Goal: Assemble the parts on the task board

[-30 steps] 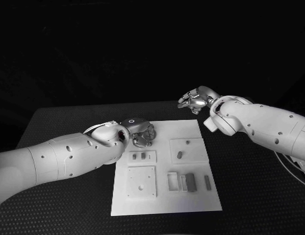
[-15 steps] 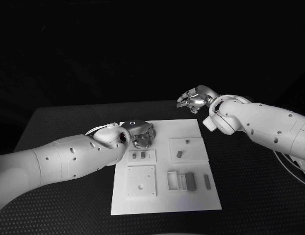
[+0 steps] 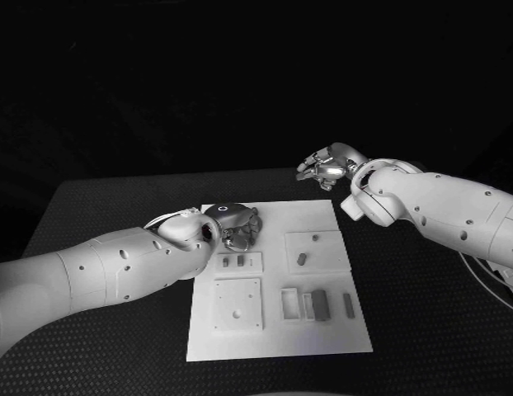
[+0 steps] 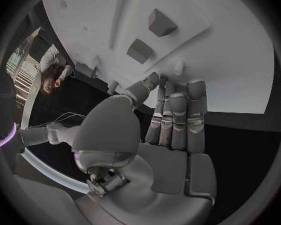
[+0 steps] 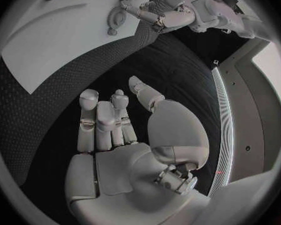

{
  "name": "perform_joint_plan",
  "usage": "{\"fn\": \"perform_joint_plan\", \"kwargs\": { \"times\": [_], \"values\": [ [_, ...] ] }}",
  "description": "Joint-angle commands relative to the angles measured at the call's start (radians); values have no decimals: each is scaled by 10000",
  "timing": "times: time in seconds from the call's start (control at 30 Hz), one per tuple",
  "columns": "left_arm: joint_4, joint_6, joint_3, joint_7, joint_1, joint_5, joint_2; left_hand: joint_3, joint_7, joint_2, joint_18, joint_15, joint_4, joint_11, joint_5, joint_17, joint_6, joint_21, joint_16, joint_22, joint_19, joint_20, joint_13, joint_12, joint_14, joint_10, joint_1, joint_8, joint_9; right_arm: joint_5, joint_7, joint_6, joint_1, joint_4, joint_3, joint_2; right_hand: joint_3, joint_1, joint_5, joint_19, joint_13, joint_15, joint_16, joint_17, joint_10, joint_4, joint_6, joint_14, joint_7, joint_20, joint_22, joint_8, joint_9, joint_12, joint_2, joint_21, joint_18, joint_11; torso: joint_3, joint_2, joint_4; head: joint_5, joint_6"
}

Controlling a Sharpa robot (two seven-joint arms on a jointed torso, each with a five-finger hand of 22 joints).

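we found the board [image 3: 278, 280] at the middle of the table [image 3: 102, 198], and by our reading the assembly was barely begun. most parts [image 3: 316, 307] lay loose or sat in their trays: a pair of small pieces at about 10 o'clock from the board's centre, one slanted piece with a dot above it at about 1 o'clock, a group of long bars at about 4 o'clock, and a square plate [image 3: 237, 304] with holes at about 7 o'clock. we could not tell whether any part was already seated for good

our left hand [image 3: 234, 223] hung over the board's far-left corner, at about 11 o'clock. in its wrist view the fingers [image 4: 178, 117] were curled and pressed side by side, the thumb tip close against the index fingertip, nothing between them; two blocks [image 4: 150, 35] lay on the board beyond the fingertips

our right hand [image 3: 328, 165] hovered off the board, past its far edge at about 1 o'clock, over bare table. its fingers [image 5: 103, 120] lay close together, the thumb out to the side, holding nothing

as we judged it, every placement was still left to do
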Motion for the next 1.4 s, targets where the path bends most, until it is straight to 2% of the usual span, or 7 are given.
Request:
{"fn": "perform_joint_plan", "kwargs": {
  "times": [0.03, 0.67, 0.87, 1.07, 1.27, 1.4],
  "values": [
    [-9, 236, 2, 33, -47, -66, 45, 82, -18, 127, 1341, -13, -12, -20, 2, 15, 93, 60, 70, 234, 93, -20, 7, -69, 87, 100, -20, 67, -15, -4, 111, 129, -3, 19, 5, 2, -55, -24, 22, 2, -16, -5, -26, 15, -40, -4, -35, -83, 126, -77, 129, -40, 12, 35, 79, -18, 450, 6, -3, 0, -5, 7, -10],
    [-138, 408, 1, 0, -104, -80, 136, 175, 12, 244, 1355, -111, -16, -122, 10, -11, 315, 210, 128, 230, 154, -84, 83, -48, 194, 438, -33, 209, -47, -3, 109, 123, -2, 75, 5, -26, -56, -39, 22, 4, -20, -5, -25, 15, -39, 3, -34, -81, 126, -76, 129, -39, 14, 40, 96, -17, 450, 7, -6, 11, -12, -20, -30],
    [-138, 406, 1, -65, -104, -179, 127, 271, 17, 352, 1345, -190, -29, -205, 14, -31, 507, 268, 140, 227, 177, -131, 146, 8, 247, 684, 55, 324, -41, -3, 108, 128, -2, 60, 5, -17, -56, -42, 22, 4, -21, -5, -25, 15, -39, 3, -33, -81, 126, -76, 129, -39, 14, 41, 98, -17, 450, 7, -4, 8, -6, -29, -47],
    [-111, 395, 2, -86, -104, -209, 115, 631, -64, 463, 1324, -295, -26, -312, -44, -50, 736, 356, 173, 219, 267, -217, 226, 52, 392, 971, 385, 460, -36, -3, 114, 120, -2, 62, 5, -16, -56, -46, 22, 4, -22, -5, -25, 15, -40, 5, -33, -81, 126, -75, 129, -39, 15, 42, 102, -17, 450, 7, -5, 1, -4, -28, -64],
    [-100, 478, 2, -52, -104, -220, 115, 750, -118, 512, 1296, -353, -11, -372, -47, -70, 878, 424, 182, 218, 336, -271, 278, 65, 514, 1156, 408, 551, -23, -1, 120, 122, -2, 66, 5, -9, -55, -50, 22, 4, -23, -4, -25, 15, -40, 7, -32, -81, 126, -75, 129, -39, 15, 44, 108, -17, 450, 7, -10, -5, -3, -31, -68],
    [-101, 303, 3, -18, -104, -218, 92, 782, -137, 531, 1285, -374, -10, -393, -47, -81, 922, 442, 180, 214, 352, -293, 293, 57, 566, 1212, 398, 581, -18, 0, 123, 117, -2, 66, 5, -8, -55, -54, 22, 4, -24, -4, -25, 15, -39, 9, -30, -81, 126, -74, 129, -38, 16, 45, 112, -17, 450, 7, -6, -3, -5, -27, -60]
  ]
}}
